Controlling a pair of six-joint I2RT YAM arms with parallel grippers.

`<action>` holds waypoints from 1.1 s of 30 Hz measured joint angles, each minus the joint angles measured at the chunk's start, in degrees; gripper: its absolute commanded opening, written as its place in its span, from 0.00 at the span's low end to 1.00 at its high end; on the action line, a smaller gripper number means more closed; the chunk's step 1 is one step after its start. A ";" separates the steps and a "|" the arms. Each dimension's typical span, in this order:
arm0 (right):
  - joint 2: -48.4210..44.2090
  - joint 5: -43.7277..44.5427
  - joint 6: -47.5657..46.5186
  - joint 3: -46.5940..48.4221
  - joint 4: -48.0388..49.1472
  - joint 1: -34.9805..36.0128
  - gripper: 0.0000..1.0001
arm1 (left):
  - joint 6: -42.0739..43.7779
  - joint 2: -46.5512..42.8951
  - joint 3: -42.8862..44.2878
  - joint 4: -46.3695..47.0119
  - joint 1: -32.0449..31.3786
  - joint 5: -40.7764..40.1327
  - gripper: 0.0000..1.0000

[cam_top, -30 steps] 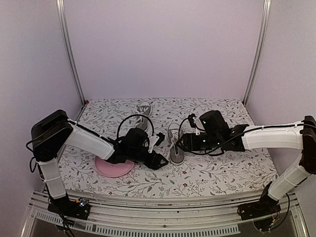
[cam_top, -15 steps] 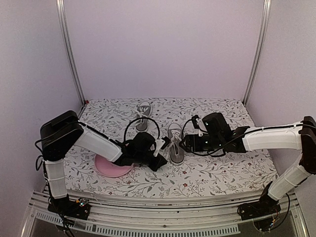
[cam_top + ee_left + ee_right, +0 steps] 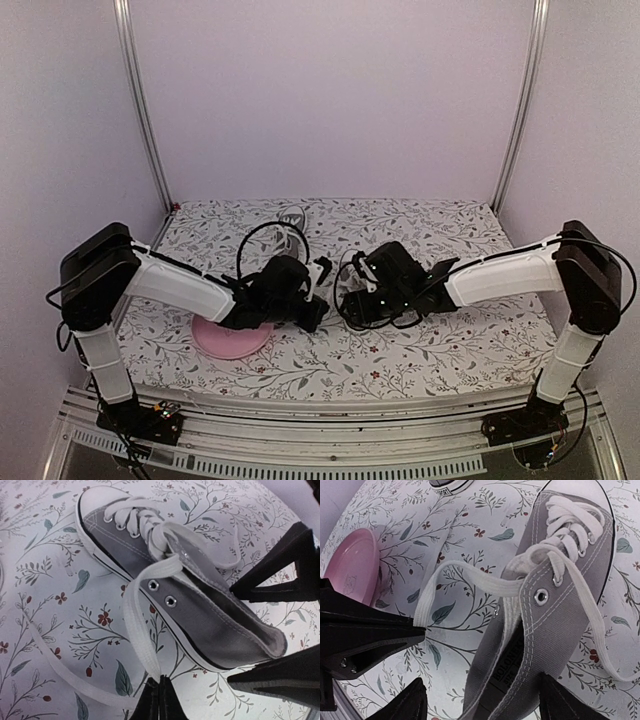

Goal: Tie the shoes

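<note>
One grey shoe with white laces lies on the floral cloth between my two grippers. My left gripper is shut on a white lace that runs from the shoe's eyelets to its tips, low beside the sole. My right gripper stands open, one finger on each side of the shoe's heel. In the top view the left gripper and right gripper nearly meet, hiding most of this shoe. The second shoe lies further back.
A round pink plate lies under my left arm, left of the shoe, and shows as well in the right wrist view as the plate. Black cables loop over both wrists. Metal frame posts stand at the back corners.
My left gripper has shut on the lace. My right arm has swung left until its open fingers straddle the shoe's heel.
</note>
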 measured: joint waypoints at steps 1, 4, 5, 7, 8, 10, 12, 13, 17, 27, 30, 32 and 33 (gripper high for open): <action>1.11 0.61 0.02 1.03 -0.57 0.52 0.60 | -0.28 -0.02 0.15 -0.57 0.00 -0.35 0.00; 3.76 4.28 0.46 4.22 -3.76 2.01 0.20 | -0.70 -0.02 0.22 -2.21 0.00 -1.49 0.00; 4.04 5.35 0.61 4.81 -4.76 2.36 0.09 | -0.81 -0.02 0.22 -2.67 0.00 -1.92 0.00; 4.07 7.63 1.99 5.66 -6.32 3.39 0.03 | -1.01 -0.26 0.22 -3.54 0.00 -2.49 0.00; 3.89 8.98 2.86 6.01 -7.37 4.00 0.03 | -1.01 -0.50 0.22 -3.85 -0.02 -2.58 0.00; 3.45 9.18 4.26 5.90 -9.01 4.48 0.03 | -0.87 -1.27 0.22 -4.44 -0.04 -2.71 0.00; 2.10 8.79 5.70 5.07 -10.82 5.16 0.02 | -0.28 -2.32 0.22 -4.96 -0.17 -2.75 0.00; 0.83 8.59 6.71 4.31 -12.04 5.84 0.02 | 0.17 -3.13 0.22 -5.29 -0.33 -2.71 0.00; -5.40 7.17 11.63 0.85 -16.94 9.57 0.04 | 2.16 -5.90 0.17 -5.88 -1.53 -1.57 0.00; -17.42 -0.87 19.26 -8.39 -18.27 16.61 0.71 | 4.50 -11.76 -4.79 -7.10 -6.19 0.20 0.00; -20.92 -1.88 15.26 -9.05 -14.88 15.43 0.76 | 4.68 -11.76 -5.42 -7.17 -6.21 0.35 0.00; -22.27 -3.10 11.15 -9.18 -11.26 13.55 0.76 | 4.70 -11.76 -5.55 -7.15 -6.27 0.39 0.00; -22.53 -3.96 8.87 -9.20 -9.16 12.24 0.76 | 4.70 -11.76 -5.57 -7.10 -6.32 0.44 0.00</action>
